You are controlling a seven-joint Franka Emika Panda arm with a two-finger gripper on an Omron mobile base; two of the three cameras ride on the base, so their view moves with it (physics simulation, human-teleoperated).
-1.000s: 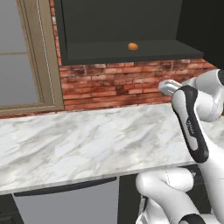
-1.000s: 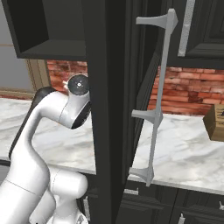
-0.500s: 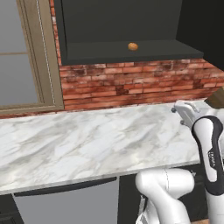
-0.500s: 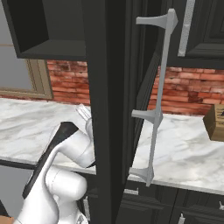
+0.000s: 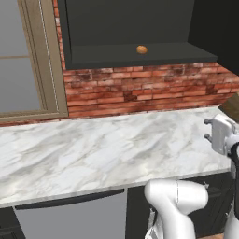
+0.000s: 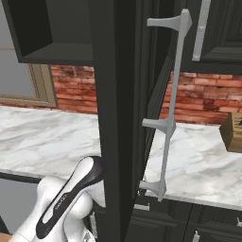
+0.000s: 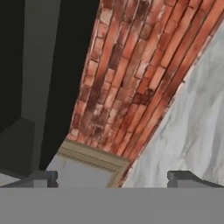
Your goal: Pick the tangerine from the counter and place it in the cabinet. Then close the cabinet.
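Observation:
The tangerine [image 5: 142,49] sits on the dark shelf inside the open cabinet [image 5: 116,23], towards its right half. The cabinet's door [image 6: 113,94] stands swung out, edge-on in the right base view, with a long grey handle [image 6: 170,108] on its right face. Below runs the white marble counter [image 5: 93,149]. My arm [image 6: 71,198] is low at the counter's front right, its white wrist end [image 5: 221,135] level with the counter. In the hand view my gripper [image 7: 113,178] is open with nothing between its fingertips [image 7: 43,177], looking along the brick wall [image 7: 131,74].
A tan-framed window [image 5: 28,60] is at the left, over the counter. A brown box [image 6: 234,132] stands on the counter to the right of the open door. Red brick runs between counter and cabinet. Dark drawer fronts [image 5: 70,219] lie below the counter's front edge.
The arm has swung down and to the right, from near the cabinet's lower edge to counter level. The tangerine stays on the shelf. The gripper stays open.

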